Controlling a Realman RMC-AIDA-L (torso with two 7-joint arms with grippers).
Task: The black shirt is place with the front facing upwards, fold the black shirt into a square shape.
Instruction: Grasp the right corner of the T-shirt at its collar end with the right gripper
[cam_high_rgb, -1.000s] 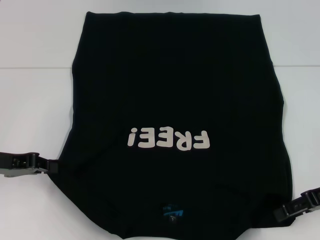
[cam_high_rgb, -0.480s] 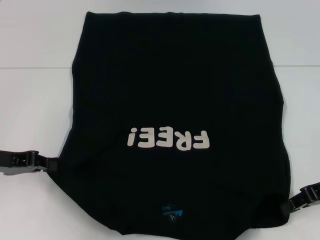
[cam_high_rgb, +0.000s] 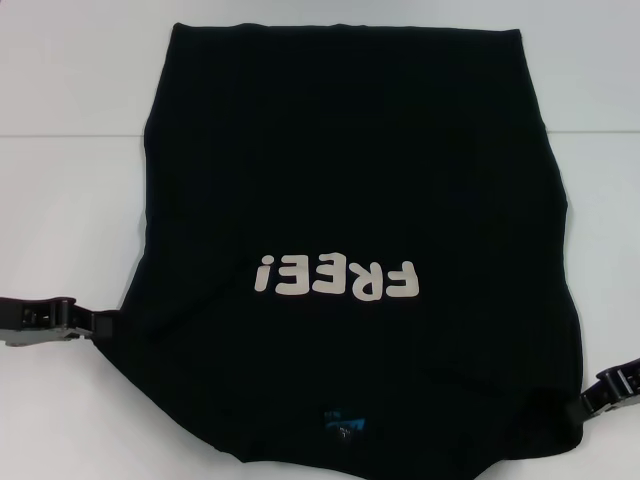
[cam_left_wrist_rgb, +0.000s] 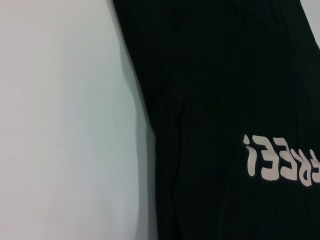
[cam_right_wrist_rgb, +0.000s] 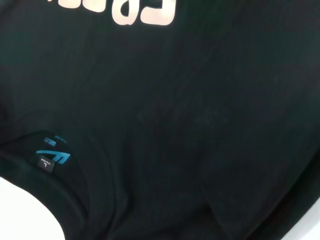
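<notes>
**Shirt flat on the table, a gripper at each near edge**

Left gripper (cam_high_rgb: 100, 327) is low at the shirt's left edge, tip right against the fabric; its fingers are closed on it. The shirt (cam_high_rgb: 350, 200) lies face up across the white table (cam_high_rgb: 70, 200), sleeves tucked in, "FREE!" (cam_high_rgb: 335, 277) and the blue neck label (cam_high_rgb: 345, 423) toward the robot. Right gripper (cam_high_rgb: 592, 403) sits at the near right corner, fingers nearly closed.

Left end effector (cam_high_rgb: 95, 327) and right end effector (cam_high_rgb: 590, 405) sit low, wide apart.
</notes>
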